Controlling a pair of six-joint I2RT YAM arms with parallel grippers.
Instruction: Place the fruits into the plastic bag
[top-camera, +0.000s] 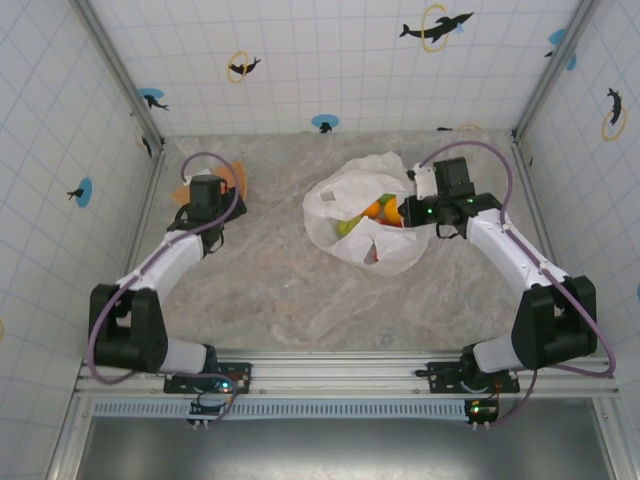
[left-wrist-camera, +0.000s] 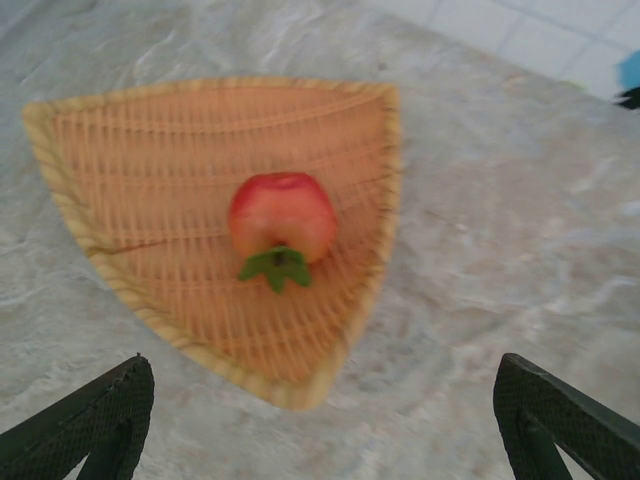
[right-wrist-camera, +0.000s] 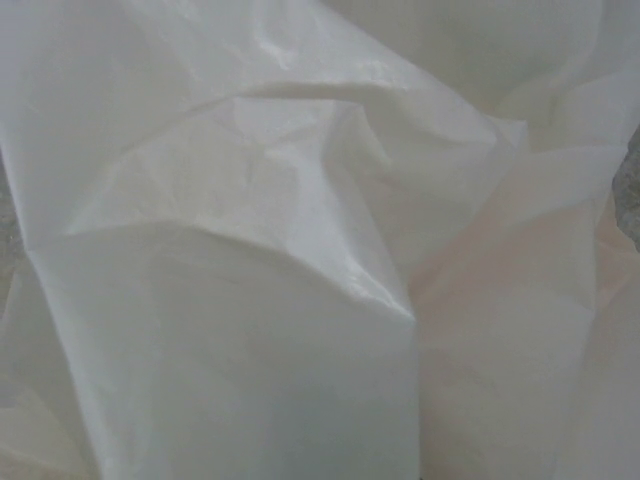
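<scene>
A red fruit (left-wrist-camera: 283, 217) with a green leaf lies in the middle of an orange-tan woven tray (left-wrist-camera: 150, 150). My left gripper (left-wrist-camera: 322, 362) hangs open just short of the tray's near corner, its fingers (left-wrist-camera: 110, 410) wide apart with nothing between them. From above, that left gripper (top-camera: 205, 185) covers most of the tray (top-camera: 238, 176). The white plastic bag (top-camera: 345, 195) lies mid-table with its mouth open; orange, green and yellow fruits (top-camera: 372, 213) sit inside. My right gripper (top-camera: 412, 206) is shut at the bag's right rim. Crinkled bag film (right-wrist-camera: 300, 250) hides its fingers in the right wrist view.
Tiled walls with metal corner posts (top-camera: 120, 70) close in the marble table (top-camera: 270, 290) at the back and both sides. The tray sits near the back left corner.
</scene>
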